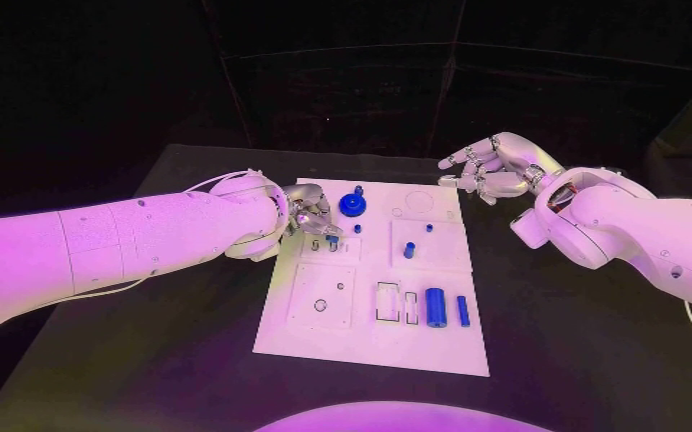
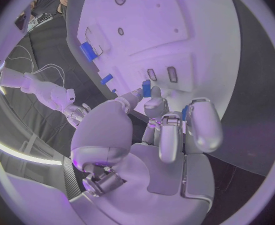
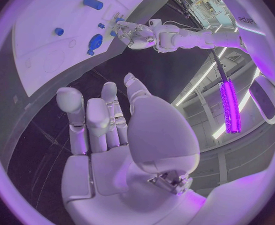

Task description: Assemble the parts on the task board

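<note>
Head view gives us the task board (image 1: 378, 327) at table centre. The left hand (image 1: 307, 214), over its nine o'clock edge, pinches a small blue part (image 2: 146, 89) (an insertion step, we judge); next it needs aligning over a slot. The right hand (image 1: 490, 170), at one o'clock, hovers with fingers apart, holding nothing.
</note>
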`<act>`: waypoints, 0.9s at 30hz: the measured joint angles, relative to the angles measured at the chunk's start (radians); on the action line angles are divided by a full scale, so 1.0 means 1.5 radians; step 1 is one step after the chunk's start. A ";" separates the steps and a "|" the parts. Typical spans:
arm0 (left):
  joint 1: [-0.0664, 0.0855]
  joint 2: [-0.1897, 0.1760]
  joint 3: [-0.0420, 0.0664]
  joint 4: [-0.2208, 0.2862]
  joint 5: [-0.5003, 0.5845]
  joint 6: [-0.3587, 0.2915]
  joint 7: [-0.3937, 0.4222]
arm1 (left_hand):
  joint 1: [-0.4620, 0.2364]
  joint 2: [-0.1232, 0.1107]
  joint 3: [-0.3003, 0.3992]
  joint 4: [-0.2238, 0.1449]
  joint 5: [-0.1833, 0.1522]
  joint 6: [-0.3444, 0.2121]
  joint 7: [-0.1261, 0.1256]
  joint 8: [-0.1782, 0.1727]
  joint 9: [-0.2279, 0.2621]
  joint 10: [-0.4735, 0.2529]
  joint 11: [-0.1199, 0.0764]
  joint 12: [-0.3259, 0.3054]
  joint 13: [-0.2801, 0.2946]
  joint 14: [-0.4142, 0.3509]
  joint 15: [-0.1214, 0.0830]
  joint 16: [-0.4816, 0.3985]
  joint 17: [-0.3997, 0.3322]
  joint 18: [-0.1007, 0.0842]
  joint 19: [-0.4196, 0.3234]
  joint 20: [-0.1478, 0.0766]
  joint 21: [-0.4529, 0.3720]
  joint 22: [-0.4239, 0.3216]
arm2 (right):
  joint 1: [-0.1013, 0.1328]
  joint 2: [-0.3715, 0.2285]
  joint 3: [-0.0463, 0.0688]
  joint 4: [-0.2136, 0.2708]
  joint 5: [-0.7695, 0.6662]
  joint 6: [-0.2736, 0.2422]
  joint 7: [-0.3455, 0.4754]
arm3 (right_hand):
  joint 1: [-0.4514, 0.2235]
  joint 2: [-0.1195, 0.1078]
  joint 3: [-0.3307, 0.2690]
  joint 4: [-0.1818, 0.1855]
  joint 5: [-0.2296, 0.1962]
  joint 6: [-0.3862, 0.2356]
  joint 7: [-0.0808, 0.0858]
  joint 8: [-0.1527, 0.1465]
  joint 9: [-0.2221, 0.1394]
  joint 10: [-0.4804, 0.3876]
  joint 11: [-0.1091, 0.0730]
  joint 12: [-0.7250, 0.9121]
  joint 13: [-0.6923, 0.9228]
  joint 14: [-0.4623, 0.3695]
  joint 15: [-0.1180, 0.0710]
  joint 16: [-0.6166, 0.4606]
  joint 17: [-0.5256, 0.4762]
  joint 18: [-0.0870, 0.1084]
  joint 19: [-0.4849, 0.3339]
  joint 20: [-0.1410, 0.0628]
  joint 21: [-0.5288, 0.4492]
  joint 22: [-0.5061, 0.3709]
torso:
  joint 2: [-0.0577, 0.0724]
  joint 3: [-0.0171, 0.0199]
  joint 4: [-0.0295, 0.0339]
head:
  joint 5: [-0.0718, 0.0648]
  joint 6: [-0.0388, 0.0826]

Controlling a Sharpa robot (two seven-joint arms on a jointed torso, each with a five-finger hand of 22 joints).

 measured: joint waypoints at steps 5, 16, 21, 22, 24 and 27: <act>0.000 0.000 0.000 -0.002 -0.009 0.008 0.000 | 0.000 0.000 0.001 -0.001 0.003 0.000 0.000 0.000 0.000 0.000 0.000 0.000 0.001 0.000 0.000 0.000 0.000 0.000 0.000 0.000 0.002 0.001 | 0.000 0.000 0.000 0.000 0.000 0.000 0.000 | 0.000 0.000 0.000 0.000 0.000 0.000 0.000 0.000 0.000 0.000 0.000 0.000 0.000 0.000 0.000 0.000 0.000 0.000 0.000 0.000 0.000 0.000 | 0.000 0.0000 0.0006 | 0.000 -0.002; 0.000 0.003 0.000 -0.004 -0.022 0.051 -0.001 | 0.001 0.001 0.004 0.000 0.003 0.001 0.001 0.000 0.000 0.000 0.000 0.000 0.002 0.000 0.000 0.000 0.000 0.000 0.000 0.000 0.002 0.003 | 0.000 0.002 0.000 -0.001 0.000 0.000 0.001 | 0.000 0.000 0.000 0.000 0.000 0.000 0.000 0.000 0.000 0.000 0.000 0.000 0.000 0.000 0.000 0.000 0.000 0.000 0.000 0.000 0.000 0.000 | 0.000 0.0000 0.0006 | 0.002 -0.006; 0.000 0.008 0.000 -0.009 -0.025 0.062 -0.001 | 0.001 0.001 0.005 -0.001 0.002 0.001 0.001 0.000 0.002 0.003 -0.002 0.000 0.002 0.000 0.000 0.000 0.000 0.000 0.000 0.000 0.002 0.003 | 0.000 0.002 0.000 -0.001 0.000 0.000 0.001 | 0.000 0.000 0.000 0.000 0.000 0.000 0.000 0.000 0.000 0.000 0.000 0.000 0.000 0.000 0.000 0.000 0.000 0.000 0.000 0.000 0.000 0.000 | 0.000 -0.0001 0.0003 | 0.002 -0.005; 0.001 0.008 0.000 -0.009 -0.026 0.064 -0.001 | 0.001 0.001 0.005 -0.001 0.002 0.001 0.001 0.000 0.002 0.003 -0.002 0.000 0.002 0.000 0.000 0.000 0.001 0.000 0.000 0.000 0.002 0.003 | 0.000 0.002 0.000 -0.001 0.000 0.000 0.001 | 0.000 0.000 0.000 0.000 0.000 0.000 0.000 0.000 0.000 0.000 0.000 0.000 0.000 0.000 0.000 0.000 0.000 0.000 0.000 0.000 0.000 0.000 | 0.000 -0.0001 0.0003 | 0.002 -0.005; 0.001 0.010 0.000 -0.011 -0.027 0.067 -0.001 | 0.001 0.001 0.005 -0.001 0.002 0.001 0.001 0.000 0.002 0.003 -0.002 0.000 0.002 0.000 0.000 0.000 0.001 0.000 0.000 0.000 0.002 0.003 | 0.000 0.002 0.000 -0.002 0.000 0.000 0.001 | 0.000 0.000 0.000 0.000 0.000 0.000 0.000 0.000 0.000 0.000 0.000 0.000 0.000 0.000 0.000 0.000 0.000 0.000 0.000 0.000 0.000 0.000 | 0.000 -0.0001 0.0003 | 0.001 -0.005; 0.001 0.010 0.000 -0.012 -0.027 0.069 -0.001 | 0.001 0.001 0.005 -0.001 0.002 0.001 0.002 0.000 0.002 0.003 -0.002 0.000 0.002 0.000 0.000 0.000 0.001 0.000 0.000 0.000 0.002 0.003 | 0.000 0.003 0.000 -0.002 0.000 0.001 0.001 | 0.000 0.000 0.000 0.000 0.000 0.000 0.000 0.000 0.000 0.000 0.000 0.000 0.000 0.000 0.000 0.000 0.000 0.000 0.000 0.000 0.000 0.000 | 0.000 -0.0001 0.0003 | 0.000 -0.005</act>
